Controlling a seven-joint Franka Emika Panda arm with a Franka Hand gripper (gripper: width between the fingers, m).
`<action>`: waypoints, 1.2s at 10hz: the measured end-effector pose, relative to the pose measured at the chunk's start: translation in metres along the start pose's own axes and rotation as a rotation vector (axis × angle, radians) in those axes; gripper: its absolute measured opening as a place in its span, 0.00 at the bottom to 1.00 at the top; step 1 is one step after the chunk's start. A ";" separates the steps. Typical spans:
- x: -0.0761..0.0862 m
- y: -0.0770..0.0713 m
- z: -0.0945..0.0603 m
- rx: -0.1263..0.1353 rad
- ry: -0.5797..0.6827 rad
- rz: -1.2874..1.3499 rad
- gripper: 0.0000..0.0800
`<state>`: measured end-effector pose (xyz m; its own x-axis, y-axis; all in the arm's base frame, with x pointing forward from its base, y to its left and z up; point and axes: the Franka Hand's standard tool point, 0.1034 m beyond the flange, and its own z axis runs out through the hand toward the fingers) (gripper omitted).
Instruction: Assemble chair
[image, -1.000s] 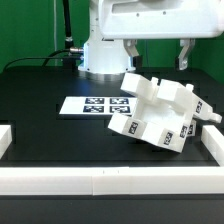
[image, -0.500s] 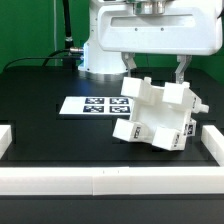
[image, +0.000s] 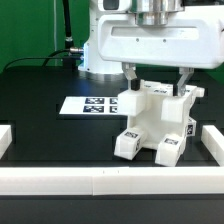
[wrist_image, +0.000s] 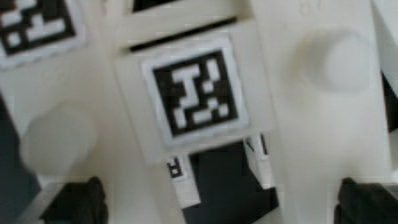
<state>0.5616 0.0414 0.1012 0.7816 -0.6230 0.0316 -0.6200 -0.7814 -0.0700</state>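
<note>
Spread wide open at the end effector (image: 155, 86), one dark finger (image: 127, 76) over each upper leg of the chair (image: 150, 120); cannot tell whether either pad touches it. Pointing straight down from directly above the chair, wrist level. Standing on the black desk (image: 40, 125), just beside the marker board (image: 88, 104), on the exterior view's right of it.

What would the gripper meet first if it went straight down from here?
The chair. The open gripper points down right over it, fingers over its upper legs, so those would likely be met first, though depth is hard to judge.
</note>
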 end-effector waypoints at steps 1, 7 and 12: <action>0.004 -0.005 0.000 0.003 0.007 -0.007 0.81; 0.016 0.019 -0.028 0.011 -0.066 -0.385 0.81; 0.012 0.031 -0.026 0.015 -0.068 -0.525 0.81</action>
<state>0.5493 0.0087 0.1254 0.9896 -0.1439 0.0017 -0.1434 -0.9867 -0.0766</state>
